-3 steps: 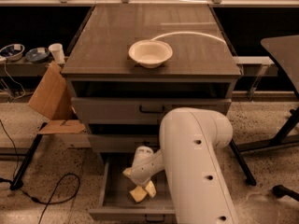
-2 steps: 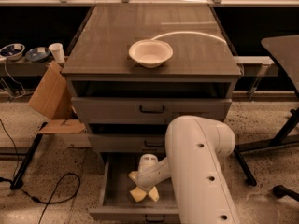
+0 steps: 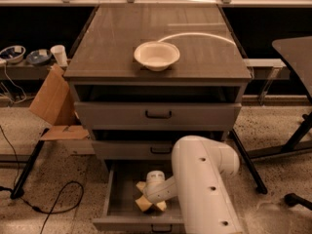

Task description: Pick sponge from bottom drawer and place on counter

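Note:
The bottom drawer (image 3: 113, 201) is pulled open at the foot of the grey cabinet. A pale yellow sponge (image 3: 143, 204) lies on its floor, near the middle. My gripper (image 3: 150, 198) reaches down into the drawer from the big white arm (image 3: 204, 189) and sits right over the sponge, partly hiding it. The counter (image 3: 112, 38) is the dark glossy cabinet top, with a white bowl (image 3: 156, 55) on it near the front.
The two upper drawers (image 3: 158, 114) are slightly open. A cardboard piece (image 3: 53, 101) leans left of the cabinet. A cable (image 3: 58, 199) lies on the floor at left. A table leg (image 3: 246, 160) and a dark table (image 3: 297, 48) stand at right.
The arm has swung a little right and the gripper has sunk lower into the drawer, onto the sponge. The sponge stays about where it was.

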Motion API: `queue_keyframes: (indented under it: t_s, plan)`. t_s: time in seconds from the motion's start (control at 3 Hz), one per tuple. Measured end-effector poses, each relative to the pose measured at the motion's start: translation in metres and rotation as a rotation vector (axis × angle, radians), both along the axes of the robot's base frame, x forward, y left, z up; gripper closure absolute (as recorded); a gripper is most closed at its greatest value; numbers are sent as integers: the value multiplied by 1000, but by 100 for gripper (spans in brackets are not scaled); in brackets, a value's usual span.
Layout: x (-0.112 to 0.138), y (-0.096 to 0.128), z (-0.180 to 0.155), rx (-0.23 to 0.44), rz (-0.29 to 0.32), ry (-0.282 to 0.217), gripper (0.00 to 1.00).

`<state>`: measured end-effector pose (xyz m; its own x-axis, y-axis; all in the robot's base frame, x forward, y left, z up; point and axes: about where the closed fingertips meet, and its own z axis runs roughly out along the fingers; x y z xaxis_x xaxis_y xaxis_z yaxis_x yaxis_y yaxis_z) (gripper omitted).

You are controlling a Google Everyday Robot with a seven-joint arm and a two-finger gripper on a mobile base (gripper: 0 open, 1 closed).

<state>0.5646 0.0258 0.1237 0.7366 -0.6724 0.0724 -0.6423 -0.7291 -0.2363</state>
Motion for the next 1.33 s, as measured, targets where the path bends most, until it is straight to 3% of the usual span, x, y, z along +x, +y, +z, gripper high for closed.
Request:
queue_keyframes:
  t_s: [0.33, 0.67, 1.0, 1.33]
  plan:
    - [5, 10, -22, -11, 33, 2, 0]
    - [4, 24, -29, -27, 89, 12, 19]
    - [4, 25, 7, -52, 82, -5, 50]
    - [-1, 19, 54, -85, 65, -30, 73]
